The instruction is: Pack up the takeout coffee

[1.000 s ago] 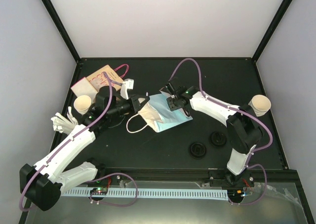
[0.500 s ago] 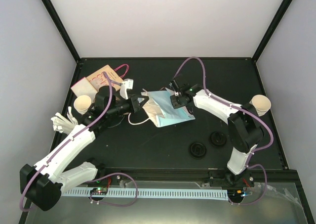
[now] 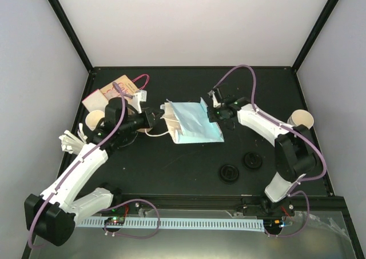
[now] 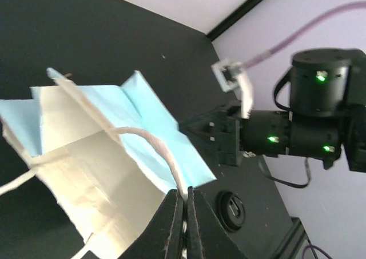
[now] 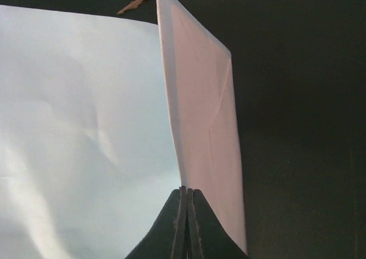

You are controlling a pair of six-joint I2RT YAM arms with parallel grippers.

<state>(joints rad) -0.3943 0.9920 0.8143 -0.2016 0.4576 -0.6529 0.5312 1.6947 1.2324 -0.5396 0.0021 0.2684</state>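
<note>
Blue paper bag lies flat mid-table, mouth to the left. Left gripper is clamped tight on the handle. Right gripper is pinched fully closed on the bottom fold at the bag's right end. Step looks like spreading the bag and standing it up. I'd keep tension even between both grips and lift slowly, since the paper could tear at the handle. Room: bare table far of the bag. Lids sit near-right, close together. Left cup is just beside the left arm — watch the elbow. Right cup is at the right edge.
</note>
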